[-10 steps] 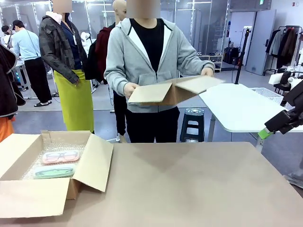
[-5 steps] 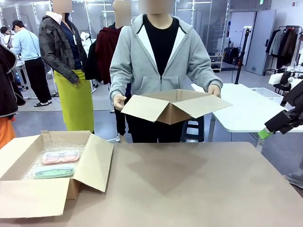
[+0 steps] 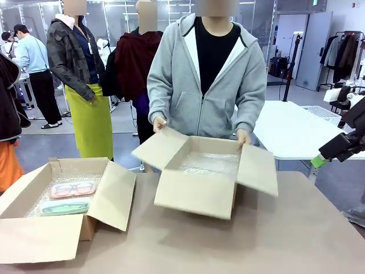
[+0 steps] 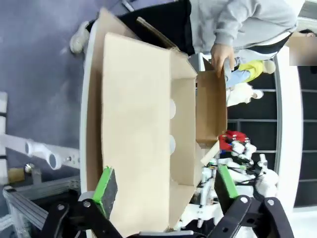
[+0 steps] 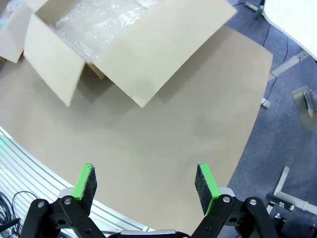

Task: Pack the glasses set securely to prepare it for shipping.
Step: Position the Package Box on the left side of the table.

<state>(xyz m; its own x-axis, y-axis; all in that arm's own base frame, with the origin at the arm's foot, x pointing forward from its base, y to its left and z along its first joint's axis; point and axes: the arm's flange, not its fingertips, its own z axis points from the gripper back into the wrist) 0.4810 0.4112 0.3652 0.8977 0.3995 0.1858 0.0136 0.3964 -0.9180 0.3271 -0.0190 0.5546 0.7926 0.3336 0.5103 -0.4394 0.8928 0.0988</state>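
Both cases of the glasses set (image 3: 68, 197) are lying in the lower-left box (image 3: 34, 237), unsealed; left pincer (image 4: 166, 191) and right pincer (image 5: 146, 181) are hanging spread, empty.

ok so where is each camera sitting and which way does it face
Front: fixed on the robot's side, facing across the table at the person; the right tool shows at the right edge.
Left wrist: on the left arm, rolled sideways, facing a cardboard box; the left tool stands open.
Right wrist: above the table, looking down; the right tool stands open.
Shared: front and right wrist both see the bubble-wrap-lined second box.
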